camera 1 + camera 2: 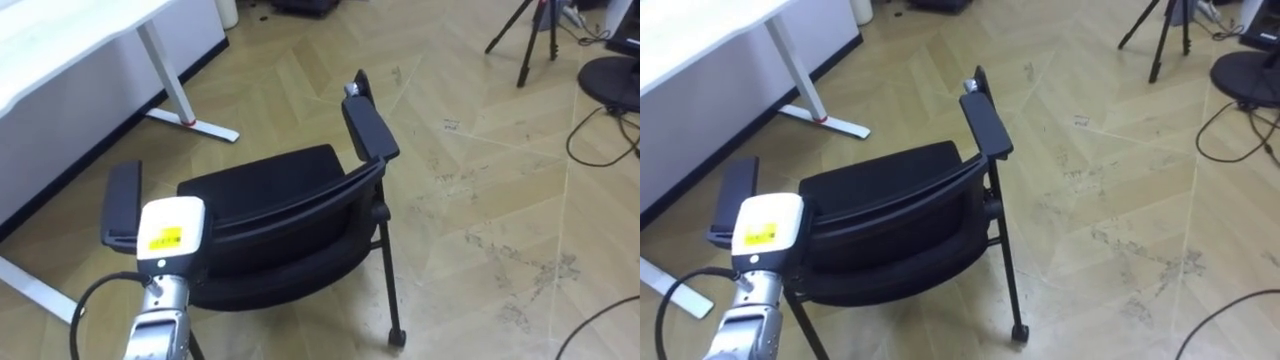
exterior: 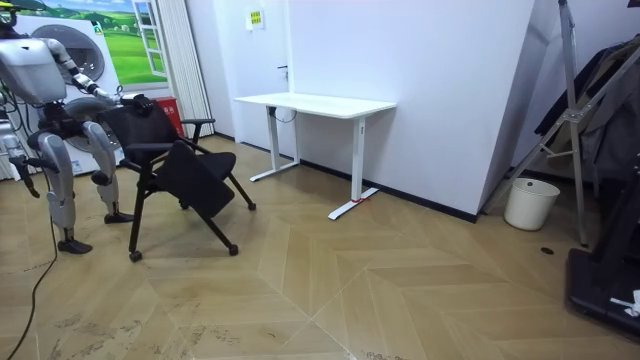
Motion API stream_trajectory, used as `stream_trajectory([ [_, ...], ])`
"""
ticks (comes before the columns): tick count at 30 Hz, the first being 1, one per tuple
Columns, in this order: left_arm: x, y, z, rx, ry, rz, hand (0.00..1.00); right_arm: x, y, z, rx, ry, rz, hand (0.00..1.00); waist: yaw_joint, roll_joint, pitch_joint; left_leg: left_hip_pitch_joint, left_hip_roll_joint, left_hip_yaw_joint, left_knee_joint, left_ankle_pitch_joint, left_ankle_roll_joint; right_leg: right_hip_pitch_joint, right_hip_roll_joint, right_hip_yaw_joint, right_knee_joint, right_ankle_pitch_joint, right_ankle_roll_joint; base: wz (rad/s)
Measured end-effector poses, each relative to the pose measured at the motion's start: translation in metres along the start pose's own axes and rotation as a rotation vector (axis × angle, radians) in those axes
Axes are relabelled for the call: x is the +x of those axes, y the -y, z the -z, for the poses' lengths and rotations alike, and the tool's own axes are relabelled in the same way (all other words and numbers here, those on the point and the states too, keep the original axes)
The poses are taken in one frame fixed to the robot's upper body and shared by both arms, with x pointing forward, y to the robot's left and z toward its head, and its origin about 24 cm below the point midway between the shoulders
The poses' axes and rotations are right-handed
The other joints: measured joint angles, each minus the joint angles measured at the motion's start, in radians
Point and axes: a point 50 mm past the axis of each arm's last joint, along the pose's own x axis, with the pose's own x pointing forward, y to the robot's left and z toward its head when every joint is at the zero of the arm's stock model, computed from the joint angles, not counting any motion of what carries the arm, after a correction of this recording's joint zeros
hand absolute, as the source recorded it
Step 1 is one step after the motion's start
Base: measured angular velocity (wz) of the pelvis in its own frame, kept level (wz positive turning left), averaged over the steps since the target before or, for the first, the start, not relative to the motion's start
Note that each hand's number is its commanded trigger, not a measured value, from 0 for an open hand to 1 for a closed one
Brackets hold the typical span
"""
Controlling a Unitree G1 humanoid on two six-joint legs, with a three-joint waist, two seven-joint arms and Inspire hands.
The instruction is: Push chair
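Note:
The black chair (image 1: 270, 195) stands right in front of me on the wood floor, its backrest nearest me and its two padded armrests (image 1: 368, 128) pointing away. It has thin black legs with small castors (image 1: 396, 338). My left hand (image 1: 170, 232) reaches in from the lower left to the backrest's top edge near the left armrest; its white back with a yellow label faces me and hides the fingers. In the room view I stand upright behind the chair (image 2: 180, 165) at the room view's left, and my right hand (image 2: 27, 186) hangs low at my side.
A white desk (image 1: 60, 40) on white legs (image 1: 190, 115) stands ahead to my left, beyond the chair. A tripod (image 1: 530, 40), a round black base (image 1: 612, 80) and dark cables (image 1: 590, 130) lie to the far right. In the room view a white bin (image 2: 530, 203) stands by the wall.

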Motion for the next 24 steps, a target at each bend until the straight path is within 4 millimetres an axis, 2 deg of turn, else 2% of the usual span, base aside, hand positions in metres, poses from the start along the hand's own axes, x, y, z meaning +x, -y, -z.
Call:
stream_trajectory([
  [6,0.003,-0.003,0.001,-0.003,0.003,-0.014,1.0,-0.004,0.005,-0.039,-0.168,0.191,0.18,0.0,0.001,-0.001,0.0007,0.001,0.0,0.001,0.0,0.0,0.0,-0.003,0.0,0.003,0.003,0.0,0.0,0.0],
  [9,0.001,-0.002,0.002,-0.001,0.0,-0.007,1.0,-0.013,0.002,-0.068,-0.278,0.348,0.264,0.0,0.004,-0.003,0.0022,0.0,0.0,0.002,0.0,0.0,0.0,-0.005,0.0,0.004,0.006,0.0,0.001,0.0],
  [11,0.004,-0.005,0.0,-0.004,0.004,-0.019,1.0,-0.025,-0.006,-0.098,-0.345,0.507,0.321,0.0,0.008,-0.008,0.005,-0.001,0.0,0.002,0.001,0.0,0.0,-0.007,0.0,0.004,0.006,-0.001,0.001,0.0],
  [12,0.003,-0.004,0.0,-0.004,0.005,-0.016,1.0,-0.029,-0.008,-0.105,-0.354,0.547,0.333,0.0,0.011,-0.009,0.0057,-0.001,0.0,0.003,0.001,0.0,0.0,-0.007,0.0,0.005,0.006,-0.001,0.002,0.0],
  [14,0.005,-0.01,-0.003,-0.013,0.011,-0.025,1.0,-0.048,-0.015,-0.132,-0.387,0.72,0.384,0.0,0.026,-0.011,0.0064,-0.003,0.0,0.014,0.001,0.0,0.0,-0.018,-0.001,0.015,0.007,-0.002,0.003,-0.12],
  [15,0.006,-0.011,-0.003,-0.015,0.013,-0.028,1.0,-0.054,-0.017,-0.138,-0.398,0.766,0.398,0.0,0.033,-0.012,0.0073,-0.005,0.0,0.017,0.001,0.0,0.0,-0.022,-0.001,0.018,0.007,-0.002,0.003,-0.12],
  [17,0.005,-0.014,-0.004,-0.007,0.021,-0.037,1.0,-0.072,-0.028,-0.154,-0.455,0.911,0.44,0.0,0.042,-0.027,0.0143,-0.006,0.0,0.019,0.0,0.0,0.0,-0.022,0.0,0.019,0.008,-0.002,0.002,-0.03],
  [20,0.005,-0.016,-0.009,-0.003,0.047,-0.04,1.0,-0.087,-0.039,-0.165,-0.492,1.015,0.445,0.0,0.064,-0.034,0.0132,-0.006,0.0,0.022,-0.001,0.0,0.0,-0.022,-0.001,0.019,0.007,-0.001,0.002,0.0],
  [24,0.007,-0.018,-0.011,-0.008,0.054,-0.032,1.0,-0.099,-0.054,-0.17,-0.57,1.111,0.44,0.0,0.071,-0.029,0.0103,-0.006,0.0,0.023,-0.002,0.0,0.0,-0.022,0.0,0.019,0.006,-0.001,0.002,0.0],
])
